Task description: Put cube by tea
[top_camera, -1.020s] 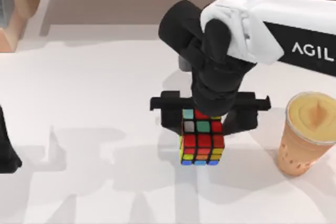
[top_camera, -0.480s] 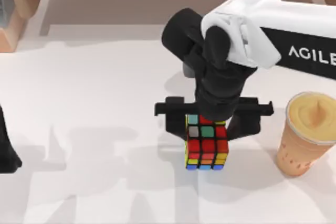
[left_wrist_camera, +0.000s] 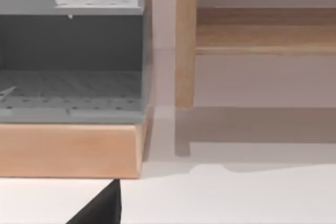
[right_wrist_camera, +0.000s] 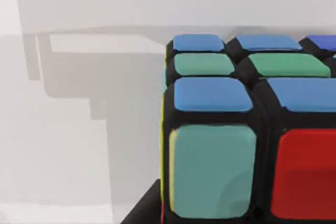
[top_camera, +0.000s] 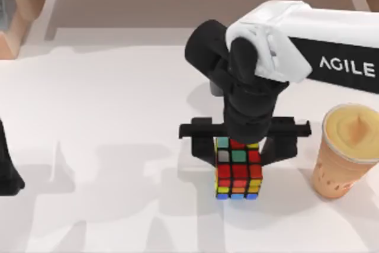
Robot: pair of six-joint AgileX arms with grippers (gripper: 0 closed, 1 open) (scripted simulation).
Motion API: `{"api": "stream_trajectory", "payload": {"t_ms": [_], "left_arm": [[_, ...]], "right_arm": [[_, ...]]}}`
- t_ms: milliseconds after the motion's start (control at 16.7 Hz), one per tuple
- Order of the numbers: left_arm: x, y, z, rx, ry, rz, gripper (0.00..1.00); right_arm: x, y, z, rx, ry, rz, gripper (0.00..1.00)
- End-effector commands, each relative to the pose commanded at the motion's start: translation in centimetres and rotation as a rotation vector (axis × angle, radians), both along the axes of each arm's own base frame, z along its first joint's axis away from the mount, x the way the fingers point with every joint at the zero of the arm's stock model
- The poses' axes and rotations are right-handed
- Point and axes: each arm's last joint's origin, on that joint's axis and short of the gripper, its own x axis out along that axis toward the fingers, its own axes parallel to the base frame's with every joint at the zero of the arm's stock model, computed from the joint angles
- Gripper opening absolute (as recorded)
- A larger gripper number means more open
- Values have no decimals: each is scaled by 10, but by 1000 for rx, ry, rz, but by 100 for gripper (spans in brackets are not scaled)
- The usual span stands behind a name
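Your right pincer [top_camera: 238, 149] is squeezing the cube [top_camera: 238, 167] from both sides and holding it over the middle of the counter [top_camera: 106, 122]. The tea [top_camera: 344, 153] is standing off to the right, near but not touching. The right arm is the closer one. Your left arm [top_camera: 8, 170] is sitting at the left edge.

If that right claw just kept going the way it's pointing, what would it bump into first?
The right gripper points down, fingers closed on the cube. Going straight on, it would most likely press the cube onto the white table; the gap beneath is hard to judge. The tea stands off to the side.
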Motion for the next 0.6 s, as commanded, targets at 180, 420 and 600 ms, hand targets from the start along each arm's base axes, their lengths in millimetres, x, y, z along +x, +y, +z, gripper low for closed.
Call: {"api": "stream_trajectory", "payload": {"t_ms": [180,420,600], "left_arm": [[0,0,0,0,0,0,100],[0,0,0,0,0,0,100],[0,0,0,0,0,0,100]], "right_arm": [[0,0,0,0,0,0,38],[0,0,0,0,0,0,68],[0,0,0,0,0,0,90]]}}
